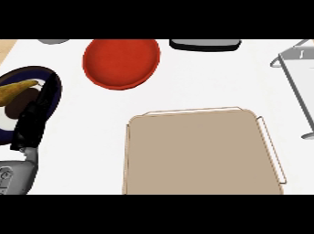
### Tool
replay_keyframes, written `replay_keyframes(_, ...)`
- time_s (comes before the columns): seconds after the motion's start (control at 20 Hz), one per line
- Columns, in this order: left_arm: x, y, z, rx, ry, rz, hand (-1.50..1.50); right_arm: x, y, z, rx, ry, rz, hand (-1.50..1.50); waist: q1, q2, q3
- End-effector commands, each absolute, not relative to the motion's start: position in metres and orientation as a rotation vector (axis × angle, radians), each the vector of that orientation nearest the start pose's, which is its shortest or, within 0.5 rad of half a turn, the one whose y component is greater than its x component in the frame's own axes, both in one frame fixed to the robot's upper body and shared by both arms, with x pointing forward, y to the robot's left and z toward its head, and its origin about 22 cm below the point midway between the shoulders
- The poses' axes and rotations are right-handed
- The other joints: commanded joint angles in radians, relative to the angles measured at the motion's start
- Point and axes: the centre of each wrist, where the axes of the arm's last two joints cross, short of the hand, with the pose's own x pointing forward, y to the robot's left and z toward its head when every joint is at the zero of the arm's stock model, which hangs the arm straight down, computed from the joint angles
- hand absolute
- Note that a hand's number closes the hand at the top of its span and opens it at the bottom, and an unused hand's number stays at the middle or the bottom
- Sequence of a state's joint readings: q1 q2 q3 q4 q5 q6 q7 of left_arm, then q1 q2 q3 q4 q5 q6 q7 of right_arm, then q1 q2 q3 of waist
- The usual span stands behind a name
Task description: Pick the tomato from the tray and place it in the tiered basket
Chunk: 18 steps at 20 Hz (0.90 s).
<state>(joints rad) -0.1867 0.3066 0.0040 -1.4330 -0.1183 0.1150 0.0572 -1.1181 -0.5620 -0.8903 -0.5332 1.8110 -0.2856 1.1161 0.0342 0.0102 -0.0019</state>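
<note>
The tan tray with a thin wire handle on its right side lies in the middle of the counter, and its surface is bare. No tomato shows anywhere in the head view. The grey wire tiered basket stands at the right edge, partly cut off. My left hand rises from the lower left with straight fingers, lying over the right part of a dark blue plate. It holds nothing. My right hand is out of view.
The dark blue plate carries a yellow-brown pear-like fruit. A big red round plate sits at the back, left of centre. A black and grey object lies at the top edge, and a grey item at the top left.
</note>
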Motion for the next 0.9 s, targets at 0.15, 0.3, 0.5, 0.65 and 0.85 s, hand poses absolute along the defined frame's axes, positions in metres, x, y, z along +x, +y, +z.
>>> replay_keyframes(0.15, 0.285, 0.293, 0.039, 0.421, -1.551, -0.261, 0.0, 0.419, -0.407, 0.227, -1.757, -0.436, -0.709, -1.5, -0.009, -0.005, 0.003)
replay_keyframes(0.3, 0.275, 0.289, 0.033, 0.422, -1.542, -0.24, 0.0, 0.421, -0.393, 0.235, -1.858, -0.415, -0.719, -1.5, -0.01, -0.009, 0.001)
replay_keyframes(0.5, 0.284, 0.301, 0.04, 0.422, -1.518, -0.253, 0.0, 0.416, -0.382, 0.26, -1.85, -0.399, -0.85, -1.5, -0.022, -0.012, 0.001)
replay_keyframes(0.65, 0.282, 0.308, 0.026, 0.442, -1.511, -0.229, 0.0, 0.41, -0.366, 0.281, -1.789, -0.404, -0.925, -1.5, -0.041, -0.018, -0.001)
replay_keyframes(0.85, 0.271, 0.299, 0.027, 0.439, -1.5, -0.224, 0.0, 0.397, -0.341, 0.277, -1.718, -0.433, -0.962, -1.5, -0.055, -0.036, -0.001)
